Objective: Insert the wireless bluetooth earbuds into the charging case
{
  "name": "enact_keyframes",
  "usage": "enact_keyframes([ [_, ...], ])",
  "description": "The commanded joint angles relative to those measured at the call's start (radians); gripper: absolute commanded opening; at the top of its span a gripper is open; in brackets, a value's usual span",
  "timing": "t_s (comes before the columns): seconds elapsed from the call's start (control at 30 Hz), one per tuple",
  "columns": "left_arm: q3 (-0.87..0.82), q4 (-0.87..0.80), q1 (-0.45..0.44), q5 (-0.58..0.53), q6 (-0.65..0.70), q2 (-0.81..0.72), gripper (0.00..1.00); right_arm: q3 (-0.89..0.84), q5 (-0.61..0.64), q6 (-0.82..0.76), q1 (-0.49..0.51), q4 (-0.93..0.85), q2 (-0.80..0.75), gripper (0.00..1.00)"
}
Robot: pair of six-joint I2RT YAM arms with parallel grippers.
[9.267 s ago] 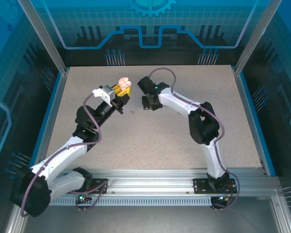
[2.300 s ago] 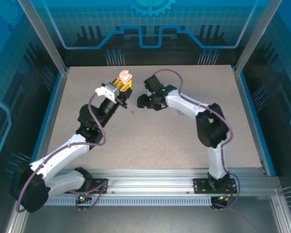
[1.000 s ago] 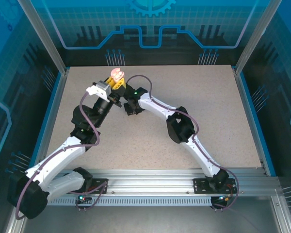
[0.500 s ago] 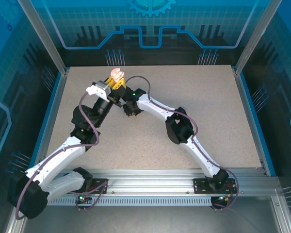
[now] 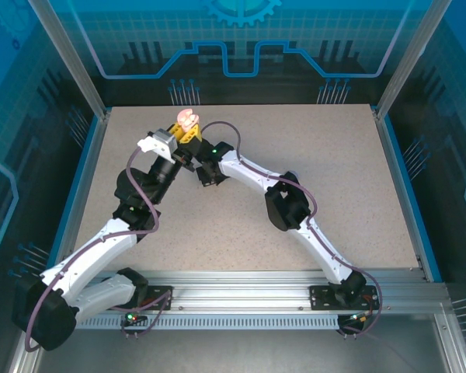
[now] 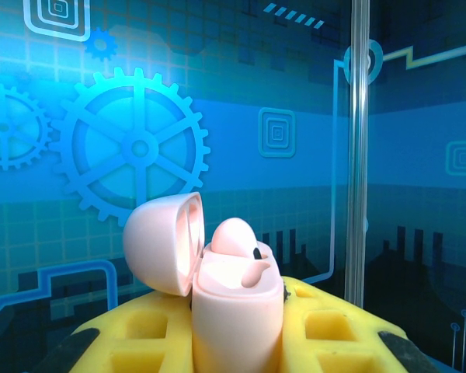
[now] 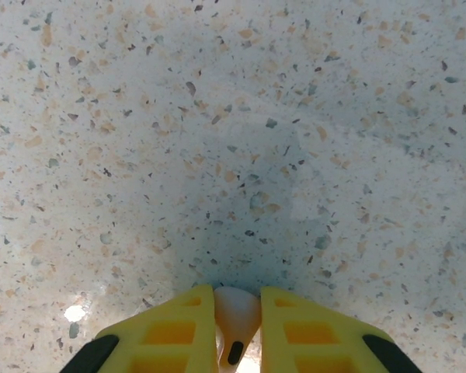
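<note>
A flat table point(image 5: 334, 171) with a pale beige top, finely speckled with orange, grey and dark flecks. An aluminium rail point(image 5: 248, 299) runs along its near edge. Seen from that rail, blue trim point(image 5: 401, 186) borders the top on the left and right sides. Soft grey shadow lies on the far left part of the top, well away from the rail.

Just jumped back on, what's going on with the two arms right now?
The left end effector holds the pink charging case up off the table with its lid open, and one earbud sits inside. The right end effector, well below it and pointing down, pinches a pale pink earbud that is not yet inserted.
</note>
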Motion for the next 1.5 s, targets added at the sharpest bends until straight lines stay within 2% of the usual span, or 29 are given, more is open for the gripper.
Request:
enact_keyframes([
  [0.0, 0.013, 0.008, 0.007, 0.017, -0.026, -0.011, 0.00, -0.032, 0.013, 0.002, 0.019, -0.009, -0.042, 0.15],
  [0.33, 0.017, -0.008, 0.008, 0.030, -0.027, -0.009, 0.00, -0.253, 0.046, -0.010, 0.003, 0.076, -0.216, 0.14],
  [0.7, 0.018, -0.017, 0.008, 0.045, -0.035, -0.009, 0.00, -0.666, 0.019, -0.033, 0.005, 0.221, -0.496, 0.14],
  [0.93, 0.017, -0.017, 0.007, 0.050, -0.042, -0.007, 0.00, -0.859, -0.003, -0.030, 0.018, 0.288, -0.592, 0.14],
  [1.27, 0.016, -0.016, 0.005, 0.050, -0.044, -0.007, 0.00, -0.959, 0.002, -0.024, 0.026, 0.316, -0.603, 0.15],
  [1.47, 0.013, -0.013, 0.005, 0.050, -0.046, -0.005, 0.00, -0.956, 0.012, -0.008, 0.026, 0.305, -0.584, 0.20],
])
